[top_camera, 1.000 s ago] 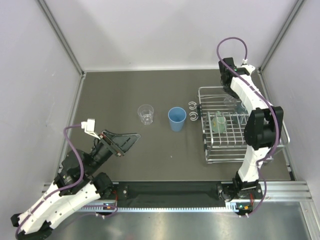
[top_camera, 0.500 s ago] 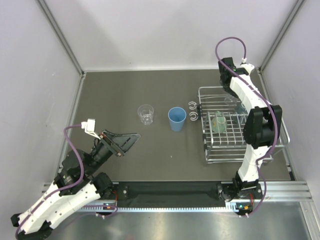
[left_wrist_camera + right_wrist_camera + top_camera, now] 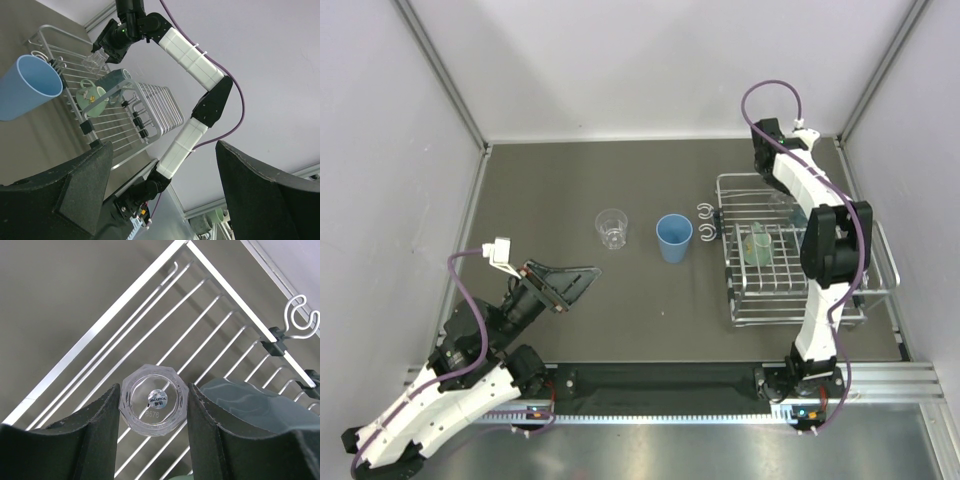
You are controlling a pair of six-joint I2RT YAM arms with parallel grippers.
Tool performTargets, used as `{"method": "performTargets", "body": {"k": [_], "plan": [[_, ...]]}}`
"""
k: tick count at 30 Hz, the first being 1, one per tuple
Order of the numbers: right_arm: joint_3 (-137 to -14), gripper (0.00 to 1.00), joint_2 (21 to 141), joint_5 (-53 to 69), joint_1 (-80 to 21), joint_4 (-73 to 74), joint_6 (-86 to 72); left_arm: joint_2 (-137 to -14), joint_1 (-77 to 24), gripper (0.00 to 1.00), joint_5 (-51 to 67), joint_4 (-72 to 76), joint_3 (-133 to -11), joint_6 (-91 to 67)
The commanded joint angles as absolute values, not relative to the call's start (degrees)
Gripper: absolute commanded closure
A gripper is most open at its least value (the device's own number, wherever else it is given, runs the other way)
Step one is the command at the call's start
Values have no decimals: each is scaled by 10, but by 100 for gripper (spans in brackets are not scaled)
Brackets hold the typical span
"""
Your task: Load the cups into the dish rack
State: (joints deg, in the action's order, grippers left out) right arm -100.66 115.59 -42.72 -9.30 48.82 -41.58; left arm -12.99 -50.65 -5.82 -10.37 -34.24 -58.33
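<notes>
The L gripper [image 3: 582, 285] is hovering high over the table's near-left part w/ nothing in it. In the left wrist view its fingers [image 3: 85, 185] are standing wide apart. Further right, near mid-table, a clear tumbler [image 3: 611, 227] is standing upright, mouth up. A blue tumbler [image 3: 673, 238] is standing just to its right, apart from it and near the rack's two curled hooks [image 3: 705, 222].

The dish rack [image 3: 740, 178] is sitting at the table's right side. A pale mug [image 3: 757, 245] is lying inside it toward the left wall, and a teal mug [image 3: 802, 213] is lying further right and back. The R arm is reaching over the rack's far end. The R gripper [image 3: 155, 407] is clamping a smaller clear tumbler [image 3: 155, 405] between its fingers [image 3: 100, 440], base toward the wrist cam, over the wires by the far-left corner and just beside the teal mug [image 3: 250, 400]. Whether the tumbler is touching the wires can't be told.
</notes>
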Motion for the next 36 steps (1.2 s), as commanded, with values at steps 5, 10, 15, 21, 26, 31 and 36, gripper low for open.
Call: {"method": "performTargets", "body": {"k": [5, 10, 15, 21, 26, 31, 36], "plan": [[-1033, 83, 1152, -443, -86, 468, -404, -136, -506, 12, -62, -85, -356, -576], [-1027, 75, 1155, -435, -86, 471, -404, -137, -506, 12, -59, -83, -354, -579], [-1021, 72, 1153, -428, -87, 475, -407, -135, -506, 12, -58, -85, -354, -580], [-1016, 61, 1154, -425, -87, 474, -402, -135, -507, 12, -58, -85, -353, -582], [-1015, 57, 1154, -420, -87, 476, -399, -134, -506, 12, -58, -86, -353, -582], [-1013, 52, 1153, -416, -87, 480, -398, -133, -506, 12, -58, -87, -354, -583], [-1006, 43, 1151, -413, -86, 481, -397, -134, -506, 12, -58, -87, -354, -582]]}}
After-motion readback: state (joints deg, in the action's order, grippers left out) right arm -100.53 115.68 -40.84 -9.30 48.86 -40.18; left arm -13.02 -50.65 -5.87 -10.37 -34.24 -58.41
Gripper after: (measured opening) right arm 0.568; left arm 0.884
